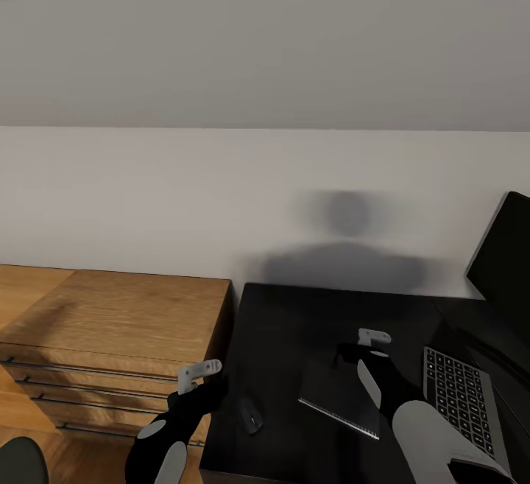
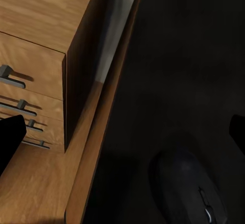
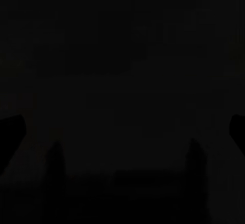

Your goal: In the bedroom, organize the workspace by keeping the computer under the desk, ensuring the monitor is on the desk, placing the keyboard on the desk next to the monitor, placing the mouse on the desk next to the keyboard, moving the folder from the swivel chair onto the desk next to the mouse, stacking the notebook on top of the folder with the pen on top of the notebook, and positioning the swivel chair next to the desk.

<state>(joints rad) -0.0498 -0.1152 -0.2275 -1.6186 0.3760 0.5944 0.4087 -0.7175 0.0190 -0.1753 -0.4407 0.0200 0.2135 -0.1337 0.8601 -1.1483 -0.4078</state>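
The black counter [image 1: 294, 322] stands against a plain white wall [image 1: 221, 174], just beside a wooden dresser [image 1: 110, 314]. On it lie the mouse [image 1: 251, 417], notebook [image 1: 342, 395] and keyboard [image 1: 460, 395]. The monitor [image 1: 508, 263] stands at its right. The left gripper [image 2: 122, 132] is spread wide above the mouse. The right gripper [image 1: 353, 355] hangs over the notebook; I cannot tell if it is open.

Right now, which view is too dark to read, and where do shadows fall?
Right wrist view: nearly black, detail lost. Head view: a soft blurred shadow on the wall above the desk. Left wrist view: unevenly lit, mouse dim on the black top.
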